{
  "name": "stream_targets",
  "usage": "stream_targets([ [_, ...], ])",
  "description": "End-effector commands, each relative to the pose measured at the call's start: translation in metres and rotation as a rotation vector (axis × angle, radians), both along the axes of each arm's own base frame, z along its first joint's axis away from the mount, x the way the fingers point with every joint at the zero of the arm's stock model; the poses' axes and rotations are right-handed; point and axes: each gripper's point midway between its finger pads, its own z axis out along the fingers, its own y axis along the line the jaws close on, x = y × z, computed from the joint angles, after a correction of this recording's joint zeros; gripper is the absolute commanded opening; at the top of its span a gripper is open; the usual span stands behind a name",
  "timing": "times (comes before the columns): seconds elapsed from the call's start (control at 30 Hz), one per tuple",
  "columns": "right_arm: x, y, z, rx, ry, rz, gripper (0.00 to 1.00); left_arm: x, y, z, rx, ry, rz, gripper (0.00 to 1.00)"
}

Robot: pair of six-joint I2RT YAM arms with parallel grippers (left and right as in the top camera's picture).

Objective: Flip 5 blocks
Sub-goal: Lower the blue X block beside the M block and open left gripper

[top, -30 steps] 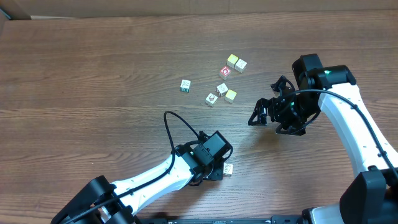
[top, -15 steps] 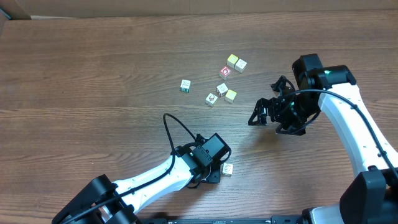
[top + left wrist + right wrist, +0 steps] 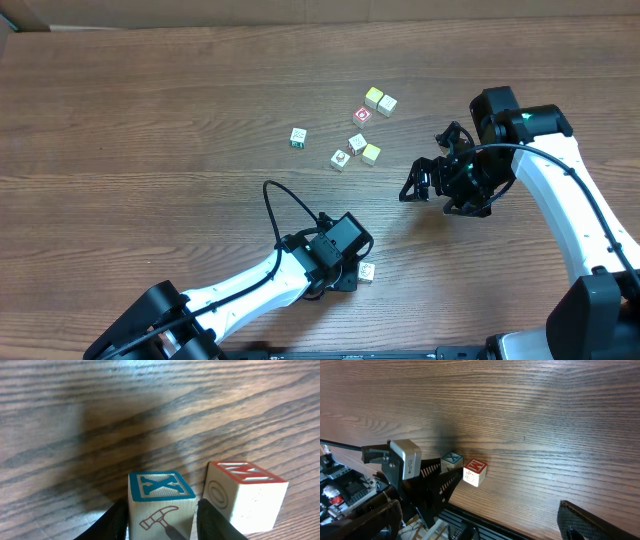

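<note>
Blue-topped block (image 3: 161, 502) between left hand (image 3: 161, 512) fingers, red-topped block (image 3: 245, 495) beside

Matt, dark-grained wooden table (image 3: 150, 400); blue-topped block (image 3: 161, 502) and red-topped block (image 3: 245, 492) are smooth pale wood.

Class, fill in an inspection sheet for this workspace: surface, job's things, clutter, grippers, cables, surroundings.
Surface: brown wood-grain table.
Job's things: blue-topped block with a hammer picture, red-topped block close beside it; three pale picture blocks in the far group.
Clutter: yellow-topped blocks and a red-faced block in that group.
Grippers: left gripper with fingers either side of the blue-topped block, grip unclear; right gripper open, empty.
Cables: black cable looped over the left arm.
Surroundings: pale strip beyond the table's far edge; assorted clutter beyond the near edge.
</note>
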Motion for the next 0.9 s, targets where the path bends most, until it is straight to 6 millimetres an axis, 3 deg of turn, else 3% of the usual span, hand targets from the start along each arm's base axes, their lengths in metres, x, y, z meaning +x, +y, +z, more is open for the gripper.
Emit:
stream_targets([
  [0.0, 0.005, 0.001, 0.009, 0.004, -0.046, 0.010, 1.00, 0.001, 0.002, -0.004, 0.018, -0.015, -0.024, 0.37],
  [0.43, 0.006, 0.002, 0.009, 0.004, -0.051, 0.010, 1.00, 0.008, -0.001, 0.004, 0.010, -0.045, -0.028, 0.38],
  [0.5, 0.006, 0.002, 0.009, 0.004, -0.050, 0.009, 1.00, 0.010, -0.002, 0.012, -0.003, -0.066, -0.033, 0.42],
  [0.63, 0.006, 0.002, 0.009, 0.004, -0.050, 0.009, 1.00, 0.013, 0.000, 0.033, -0.026, -0.116, -0.028, 0.62],
  [0.73, 0.006, 0.002, 0.009, 0.004, -0.051, 0.009, 1.00, 0.013, 0.002, 0.050, -0.055, -0.146, -0.025, 0.68],
  [0.8, 0.006, 0.002, 0.009, 0.004, -0.050, 0.009, 1.00, 0.012, 0.010, 0.061, -0.049, -0.173, -0.015, 0.67],
  [0.83, 0.006, 0.002, 0.009, 0.004, -0.050, 0.009, 1.00, 0.013, 0.019, 0.066, -0.023, -0.193, 0.001, 0.55],
  [0.87, 0.006, 0.002, 0.009, 0.004, -0.049, 0.009, 1.00, 0.013, 0.025, 0.067, -0.003, -0.201, 0.016, 0.51],
])
